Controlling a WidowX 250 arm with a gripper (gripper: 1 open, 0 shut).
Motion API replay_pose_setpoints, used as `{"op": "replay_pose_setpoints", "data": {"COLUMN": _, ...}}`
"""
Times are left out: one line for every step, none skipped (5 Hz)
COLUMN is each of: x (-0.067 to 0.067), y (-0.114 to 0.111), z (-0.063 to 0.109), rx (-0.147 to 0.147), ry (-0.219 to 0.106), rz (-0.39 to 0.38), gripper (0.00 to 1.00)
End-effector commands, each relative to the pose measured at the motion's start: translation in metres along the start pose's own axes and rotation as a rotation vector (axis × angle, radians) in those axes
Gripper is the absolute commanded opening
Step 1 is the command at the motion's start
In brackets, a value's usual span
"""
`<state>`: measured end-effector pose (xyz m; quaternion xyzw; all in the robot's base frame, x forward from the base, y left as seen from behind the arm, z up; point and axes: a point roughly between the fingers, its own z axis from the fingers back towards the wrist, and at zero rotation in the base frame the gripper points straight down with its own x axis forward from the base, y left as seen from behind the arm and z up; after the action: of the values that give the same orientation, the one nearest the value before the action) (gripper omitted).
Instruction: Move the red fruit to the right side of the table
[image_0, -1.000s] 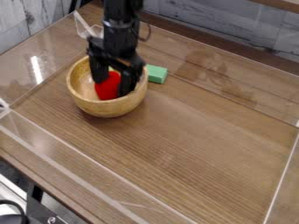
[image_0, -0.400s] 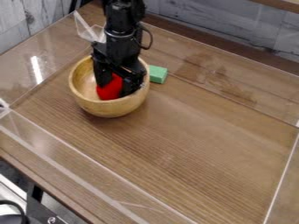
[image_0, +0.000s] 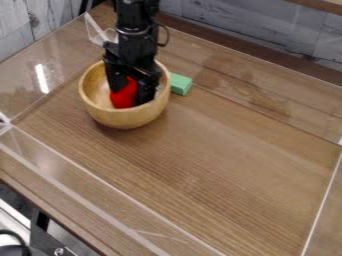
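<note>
The red fruit lies inside the wooden bowl at the left of the table. My gripper points straight down into the bowl, open, with its black fingers standing on either side of the fruit. Most of the fruit is hidden behind the fingers, and whether they touch it does not show.
A flat green block lies just right of the bowl. Clear plastic walls edge the tabletop. The wood surface stretches to the right and toward the front.
The gripper has sunk a little deeper into the bowl and shifted slightly up-left in the picture, staying open around the fruit. Bowl and green block have moved slightly.
</note>
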<state>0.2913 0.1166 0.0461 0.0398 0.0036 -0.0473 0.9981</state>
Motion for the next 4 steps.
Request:
{"op": "replay_pose_setpoints", "data": {"x": 0.003, "y": 0.012, "z": 0.013, "rx": 0.006, "ry": -0.037, "rz": 0.104, "gripper": 1.00}}
{"op": "replay_pose_setpoints", "data": {"x": 0.000, "y": 0.016, "z": 0.014, "rx": 0.000, "ry": -0.029, "rz": 0.195, "gripper": 1.00}}
{"op": "replay_pose_setpoints", "data": {"x": 0.005, "y": 0.019, "z": 0.004, "rx": -0.004, "ry": -0.027, "rz": 0.182, "gripper": 0.00}}
{"op": "replay_pose_setpoints", "data": {"x": 0.000, "y": 0.021, "z": 0.030, "rx": 0.016, "ry": -0.069, "rz": 0.285, "gripper": 0.00}}
